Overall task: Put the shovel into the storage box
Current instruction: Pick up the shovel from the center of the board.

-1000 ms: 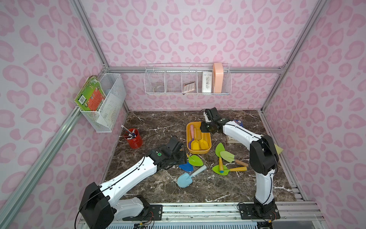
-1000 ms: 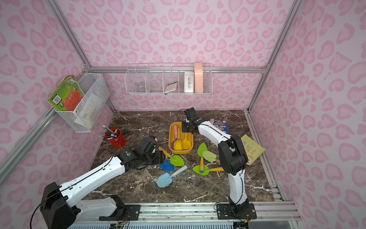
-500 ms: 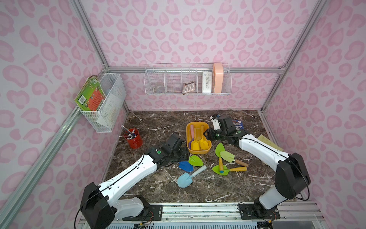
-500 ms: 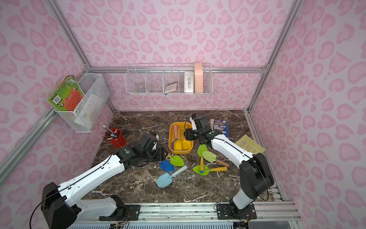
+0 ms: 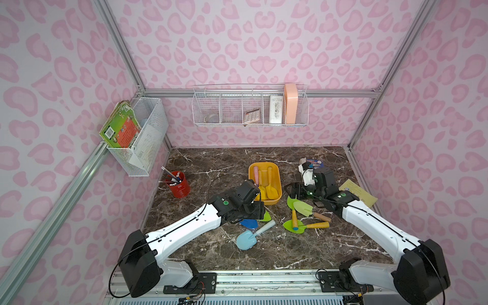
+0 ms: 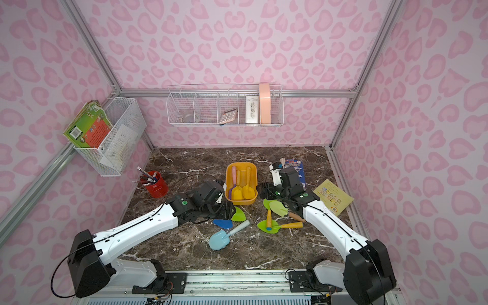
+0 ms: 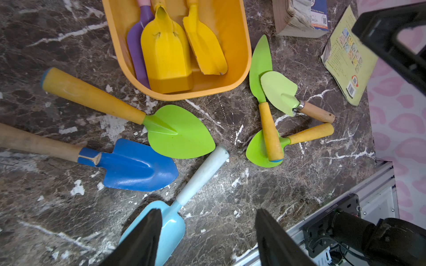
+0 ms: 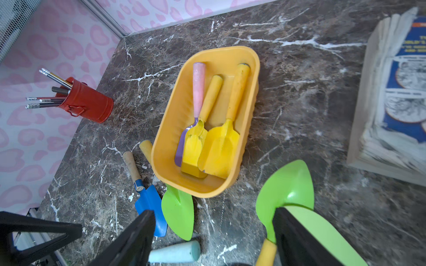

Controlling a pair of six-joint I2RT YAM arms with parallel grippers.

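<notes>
Plainly, left gripper (image 7: 208,214) and right gripper (image 8: 213,211) both gape wide, empty.

Light is bright, soft and even in both top views, coming from overhead; the pink walls (image 5: 264,39) look pale and slightly washed out. Shadows are short and soft-edged, hugging the green shovel (image 7: 182,131) just beside the storage box (image 5: 276,174). A white sheen streaks the blue shovel (image 7: 138,165) near the box. The wide lens bows the metal frame bars (image 5: 121,47) far from the box. In the right wrist view the book (image 8: 396,92), well apart from the box, is smeared with blur, as is the table (image 8: 322,69) around it
</notes>
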